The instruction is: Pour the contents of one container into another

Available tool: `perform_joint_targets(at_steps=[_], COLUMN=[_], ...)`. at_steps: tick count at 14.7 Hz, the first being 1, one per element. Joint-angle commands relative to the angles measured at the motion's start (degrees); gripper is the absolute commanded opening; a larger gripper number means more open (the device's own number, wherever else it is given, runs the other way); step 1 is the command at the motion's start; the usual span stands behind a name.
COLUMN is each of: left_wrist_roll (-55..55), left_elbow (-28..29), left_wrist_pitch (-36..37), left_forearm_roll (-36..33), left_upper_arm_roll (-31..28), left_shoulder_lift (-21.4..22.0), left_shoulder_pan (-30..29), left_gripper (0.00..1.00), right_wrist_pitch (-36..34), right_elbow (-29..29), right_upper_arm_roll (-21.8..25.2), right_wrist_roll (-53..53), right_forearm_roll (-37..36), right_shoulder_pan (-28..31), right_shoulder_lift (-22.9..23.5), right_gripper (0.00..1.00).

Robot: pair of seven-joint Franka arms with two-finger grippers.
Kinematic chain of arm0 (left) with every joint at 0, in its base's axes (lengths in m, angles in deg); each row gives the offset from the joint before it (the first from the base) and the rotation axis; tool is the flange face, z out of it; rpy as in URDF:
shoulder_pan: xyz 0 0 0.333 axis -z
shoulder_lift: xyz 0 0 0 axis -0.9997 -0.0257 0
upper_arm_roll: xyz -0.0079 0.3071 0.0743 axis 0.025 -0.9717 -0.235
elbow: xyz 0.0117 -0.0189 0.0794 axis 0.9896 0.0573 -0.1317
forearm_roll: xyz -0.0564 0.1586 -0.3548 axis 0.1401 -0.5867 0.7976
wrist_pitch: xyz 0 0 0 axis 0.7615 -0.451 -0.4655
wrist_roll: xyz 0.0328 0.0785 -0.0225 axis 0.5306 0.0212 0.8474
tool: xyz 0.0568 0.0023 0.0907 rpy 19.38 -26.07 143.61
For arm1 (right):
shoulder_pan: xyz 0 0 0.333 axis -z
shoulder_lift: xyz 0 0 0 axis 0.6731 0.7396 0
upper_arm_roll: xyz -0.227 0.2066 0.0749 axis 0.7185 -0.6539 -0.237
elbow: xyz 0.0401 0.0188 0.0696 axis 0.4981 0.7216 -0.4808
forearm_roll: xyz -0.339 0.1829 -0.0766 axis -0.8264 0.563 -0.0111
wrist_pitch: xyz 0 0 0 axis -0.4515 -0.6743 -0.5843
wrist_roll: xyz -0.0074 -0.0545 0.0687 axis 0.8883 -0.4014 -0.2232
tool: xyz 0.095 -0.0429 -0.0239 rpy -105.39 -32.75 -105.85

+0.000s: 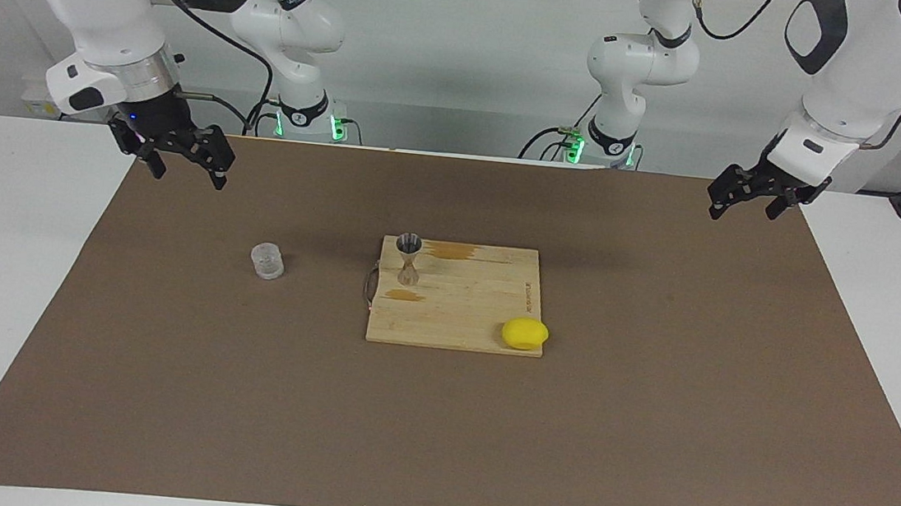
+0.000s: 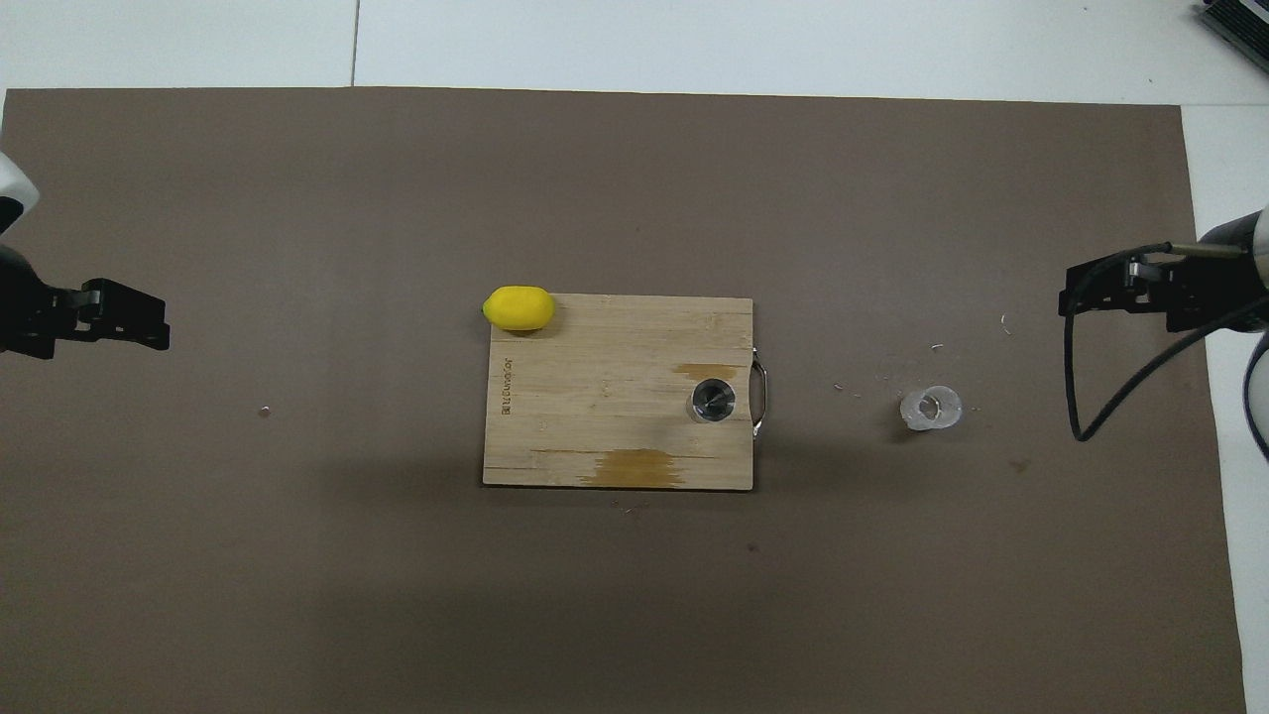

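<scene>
The clear ribbed plastic cup (image 1: 267, 261) stands upright on the brown mat, toward the right arm's end of the table; it also shows in the overhead view (image 2: 930, 408). The silver hourglass jigger (image 1: 408, 258) stands upright on the wooden cutting board (image 1: 471, 300), at the board's end nearest the cup; from overhead I see its round mouth (image 2: 714, 400). My right gripper (image 1: 188, 176) hangs open and empty above the mat's edge, apart from the cup. My left gripper (image 1: 741, 214) hangs open and empty above the mat at the left arm's end.
A yellow lemon (image 1: 525, 333) lies at the board's corner farthest from the robots, toward the left arm's end; it also shows overhead (image 2: 518, 307). The board (image 2: 615, 387) has a metal handle facing the cup and darker stains. Small crumbs lie near the cup.
</scene>
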Motion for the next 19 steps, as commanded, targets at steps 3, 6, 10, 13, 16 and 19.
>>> perform_joint_targets(at_steps=[3, 6, 10, 13, 16, 19], left_wrist_roll=[-0.7, -0.6, -0.6, -0.6, -0.6, -0.7], left_elbow=[-0.3, -0.3, -0.3, -0.3, -0.3, -0.3], left_wrist_pitch=[0.2, 0.2, 0.1, 0.2, 0.1, 0.1], left_forearm_roll=[0.6, 0.6, 0.6, 0.6, 0.6, 0.6], left_upper_arm_roll=[-0.7, -0.7, -0.7, -0.7, -0.7, -0.7], left_shoulder_lift=[0.4, 0.4, 0.4, 0.4, 0.4, 0.4], left_shoulder_pan=[0.6, 0.6, 0.6, 0.7, 0.7, 0.7], left_gripper=[1.00, 1.00, 1.00, 1.00, 1.00, 1.00], right_wrist_pitch=[-4.3, -5.0, -4.4, -4.2, -4.1, -3.9], right_elbow=[-0.9, -0.3, -0.2, -0.2, -0.1, -0.1], right_upper_arm_roll=[-0.5, -0.5, -0.5, -0.6, -0.9, -0.9], right_wrist_roll=[-2.9, -4.3, -3.4, -1.3, -1.3, -0.6], right_forearm_roll=[-0.6, -0.9, -1.2, -1.8, -2.4, -2.4], right_shoulder_pan=[0.0, -0.3, -0.3, -0.4, -0.4, -0.4], right_shoulder_lift=[-0.4, -1.0, -1.0, -1.0, -1.0, -1.0], right_gripper=[1.00, 1.00, 1.00, 1.00, 1.00, 1.00])
